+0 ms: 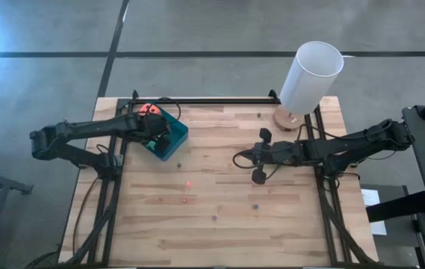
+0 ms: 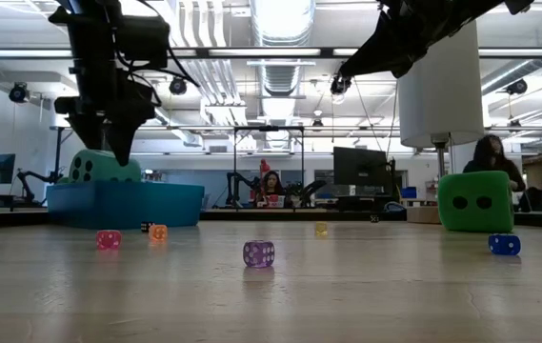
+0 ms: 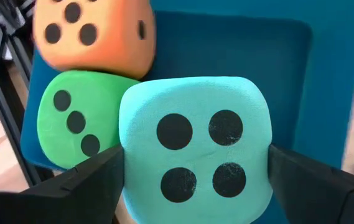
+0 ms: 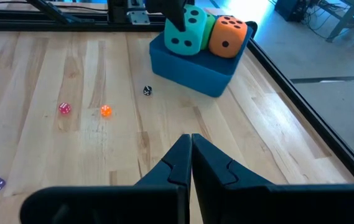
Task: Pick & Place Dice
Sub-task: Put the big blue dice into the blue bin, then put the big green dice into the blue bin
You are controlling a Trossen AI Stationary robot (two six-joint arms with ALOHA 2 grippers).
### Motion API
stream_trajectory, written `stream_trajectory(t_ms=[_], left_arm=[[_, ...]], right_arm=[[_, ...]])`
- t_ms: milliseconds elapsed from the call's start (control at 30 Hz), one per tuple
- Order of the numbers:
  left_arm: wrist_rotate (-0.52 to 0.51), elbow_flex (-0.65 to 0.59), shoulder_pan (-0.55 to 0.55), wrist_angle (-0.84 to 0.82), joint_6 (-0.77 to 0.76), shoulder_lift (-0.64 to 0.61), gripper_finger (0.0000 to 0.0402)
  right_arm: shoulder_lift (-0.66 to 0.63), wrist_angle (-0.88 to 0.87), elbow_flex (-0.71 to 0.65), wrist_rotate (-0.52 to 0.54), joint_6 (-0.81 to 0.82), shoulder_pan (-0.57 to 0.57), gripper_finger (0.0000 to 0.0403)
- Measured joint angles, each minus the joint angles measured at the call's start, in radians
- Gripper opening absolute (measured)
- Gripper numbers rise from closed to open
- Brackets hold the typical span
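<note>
On the wooden bench we see left hand spread wide astride teal die, apparently releasing it into blue tray; right hand closed, empty, waiting mid-bench.

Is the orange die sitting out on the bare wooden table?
No, the orange die sits in the blue tray beside the teal die, not on the wooden table.
</note>
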Motion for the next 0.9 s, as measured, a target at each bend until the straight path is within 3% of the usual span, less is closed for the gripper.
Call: stream_trajectory(t_ms=[500,900], left_arm=[[0.002,0.000,0.000,-0.011,-0.004,0.000,0.0395],[0.009,0.000,0.000,-0.009,0.004,0.000,0.0399]], right_arm=[[0.000,0.000,0.000,0.000,0.000,0.000,0.0008],[0.000,0.000,0.000,0.000,0.002,0.000,0.0008]])
